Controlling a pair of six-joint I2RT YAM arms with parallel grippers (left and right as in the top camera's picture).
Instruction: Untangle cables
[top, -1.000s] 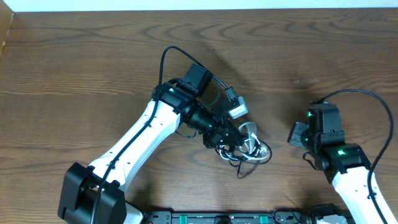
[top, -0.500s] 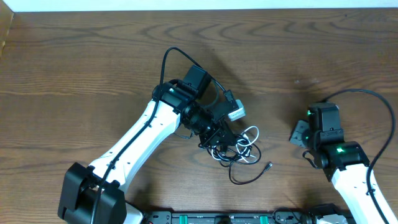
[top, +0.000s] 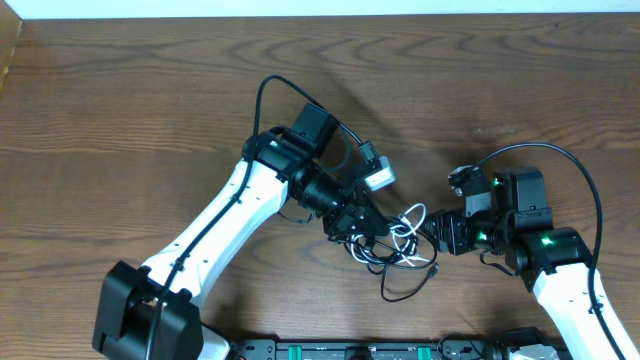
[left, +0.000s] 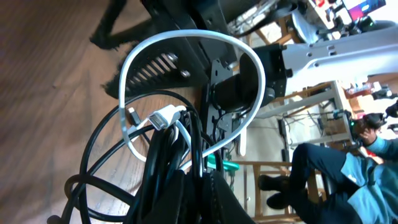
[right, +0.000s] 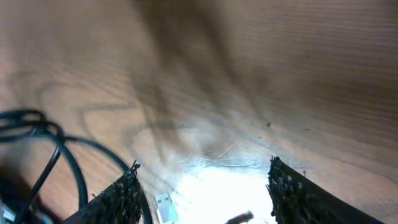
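From overhead, the left gripper (top: 368, 224) is clamping shut on the cables (top: 400, 240). They are hanging as one knot above the table (top: 120, 110), toward 5 o'clock from the middle of the view. The white cable (top: 412, 216) is looping out at the knot's 1 o'clock side. A black cable (top: 386, 290) is trailing a loop toward 6 o'clock. The right gripper (top: 440, 236) is sitting at the knot's 3 o'clock edge, and its jaws are hard to read from here.

In the left wrist view, the white cable is arching wide from 10 o'clock round to 3 o'clock, with its white plug (left: 163, 118) hanging near the centre. The black strands are bunching together and running down to 6 o'clock, where the closed jaws are pinching them.

In the right wrist view, the two fingers (right: 118, 199) are standing wide apart at 7 and 5 o'clock, gripping nothing. Black cable is curling above the wood at 9 o'clock, just beside the left finger.
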